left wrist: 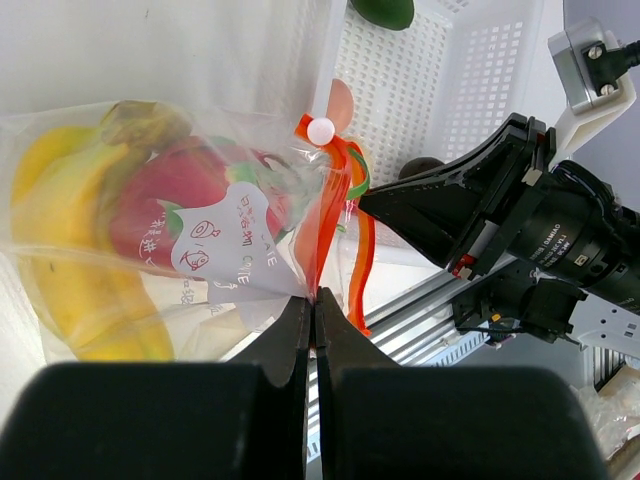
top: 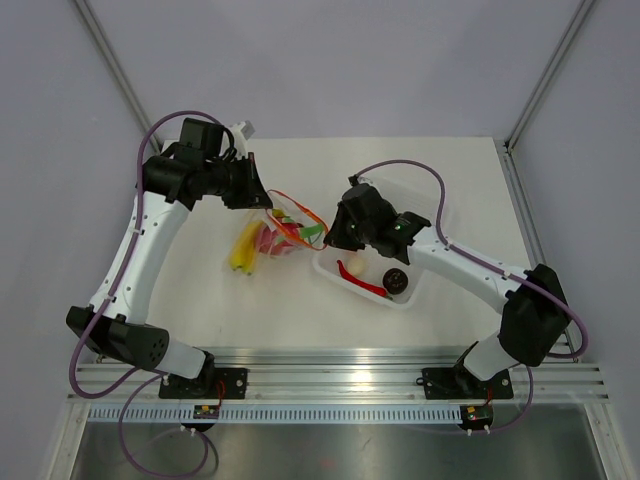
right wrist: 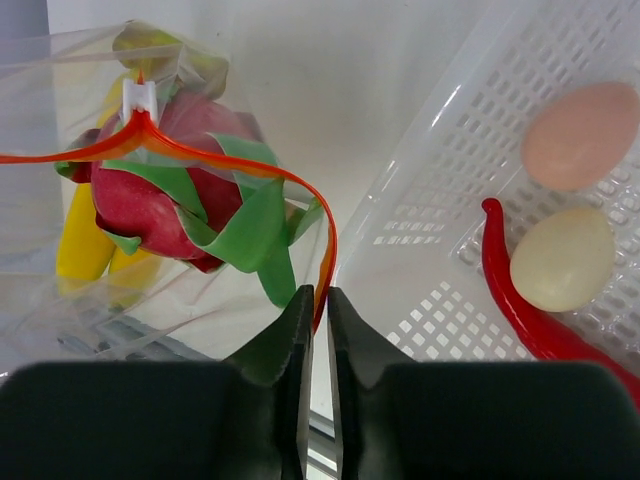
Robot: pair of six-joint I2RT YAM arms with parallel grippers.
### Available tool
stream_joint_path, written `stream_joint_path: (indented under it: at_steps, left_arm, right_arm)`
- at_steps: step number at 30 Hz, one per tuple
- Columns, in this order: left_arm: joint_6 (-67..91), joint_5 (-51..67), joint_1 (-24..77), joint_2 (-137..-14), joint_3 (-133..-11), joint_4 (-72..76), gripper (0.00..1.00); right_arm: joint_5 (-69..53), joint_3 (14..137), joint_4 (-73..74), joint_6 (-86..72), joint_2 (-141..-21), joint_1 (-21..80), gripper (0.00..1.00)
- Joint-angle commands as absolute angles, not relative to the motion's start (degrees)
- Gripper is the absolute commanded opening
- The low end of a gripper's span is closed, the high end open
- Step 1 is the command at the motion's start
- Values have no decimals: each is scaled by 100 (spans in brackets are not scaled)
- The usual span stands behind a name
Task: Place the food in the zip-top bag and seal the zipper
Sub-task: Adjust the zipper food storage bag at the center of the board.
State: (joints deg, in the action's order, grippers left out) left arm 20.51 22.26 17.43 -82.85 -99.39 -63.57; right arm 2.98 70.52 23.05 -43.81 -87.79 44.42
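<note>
Your left gripper [left wrist: 315, 303] was clamped shut on the edge of the zip-top bag [left wrist: 230, 250], which sat between the arms holding the banana [left wrist: 60, 260] and dragon fruit [right wrist: 140, 190]. Your right gripper [right wrist: 318, 300] was pinched on the zipper [right wrist: 230, 160]. The chilli [right wrist: 520, 310] lay in the tray [top: 425, 200] at right.

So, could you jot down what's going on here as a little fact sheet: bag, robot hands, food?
Bag: zip-top bag, mouth open, held between both grippers
Left gripper: shut on the bag's mouth edge
Right gripper: shut on the zipper strip
Inside bag: banana, dragon fruit
In tray: chilli, whitish piece, pink piece, avocado, dark round fruit
Zipper state: not sealed
</note>
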Motion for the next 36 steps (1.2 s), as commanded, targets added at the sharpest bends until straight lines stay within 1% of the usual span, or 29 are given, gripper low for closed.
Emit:
stream_joint_path:
  at_steps: [1, 3, 5, 6, 7, 8, 10, 13, 14, 16, 17, 19, 23, 25, 28, 30, 31, 32, 33, 36]
  left_arm:
    - [1978, 2347, 1688, -7998, -10274, -6003, 0]
    - [1986, 2347, 1670, -7998, -10274, -6003, 0]
    - [1986, 2347, 1661, -7981, -10266, -6003, 0]
    - [1978, 2347, 1652, -7980, -10257, -6003, 0]
    - [1978, 2347, 1644, -7972, -10257, -6003, 0]
    - [1978, 2338, 1635, -7963, -10248, -6012, 0]
    - [1969, 2347, 1609, -7954, -10239, -6012, 0]
    - [1969, 2373, 1582, -7954, -10239, -6012, 0]
    - [1969, 2373, 1573, -7945, -10239, -6003, 0]
    - [1960, 2382, 1564, -7954, -10239, -6003, 0]
    - [1969, 2382, 1556, -7954, -10231, -6003, 0]
    - [1960, 2382, 1547, -7945, -10204, -6003, 0]
    - [1942, 2242, 1538, -7902, -10064, -5968, 0]
    - [1925, 1978, 1538, -7893, -9950, -5977, 0]
    - [1890, 1916, 1503, -7928, -9914, -5968, 0]
    - [1881, 1925, 1442, -8015, -10063, -6011, 0]
    - [1872, 1899, 1398, -8077, -10351, -6038, 0]
    - [1872, 1890, 1354, -8129, -10519, -6134, 0]
    - [1872, 1872, 1275, -8234, -10695, -6187, 0]
    - [1907, 1758, 1230, -8288, -11048, -6223, 0]
  right_arm:
    - [26, 7049, 1907, -4535, -8789, 4403, 15]
    - [-158, 7049, 1820, -4544, -8807, 4412, 13]
    - [-193, 7058, 1802, -4562, -8833, 4403, 13]
    - [-202, 7066, 1793, -4553, -8833, 4403, 17]
    - [-211, 7110, 1802, -4518, -8859, 4403, 33]
    - [-228, 7119, 1837, -4500, -8885, 4403, 37]
    - [-246, 7154, 1898, -4474, -8964, 4403, 37]
    - [-264, 7093, 1855, -4500, -9017, 4403, 31]
    - [-298, 7058, 1802, -4535, -9018, 4403, 25]
    - [-360, 6979, 1679, -4605, -8991, 4403, 17]
    - [-378, 6961, 1644, -4623, -9000, 4403, 10]
    - [-422, 6961, 1591, -4667, -8991, 4403, 1]
    - [-247, 7136, 1722, -4545, -8851, 4403, 0]
    - [-115, 7487, 1942, -4395, -8833, 4403, 0]
    - [-227, 8189, 2187, -4087, -8929, 4403, 0]
    - [-447, 8820, 2232, -3912, -9209, 4403, 0]
    - [-683, 9094, 2433, -3842, -9350, 4403, 0]
    - [-720, 9714, 2617, -3676, -9647, 4412, 0]
    - [-747, 9964, 2854, -3622, -9755, 4412, 0]
    - [-651, 10405, 2813, -3463, -9922, 4412, 0]
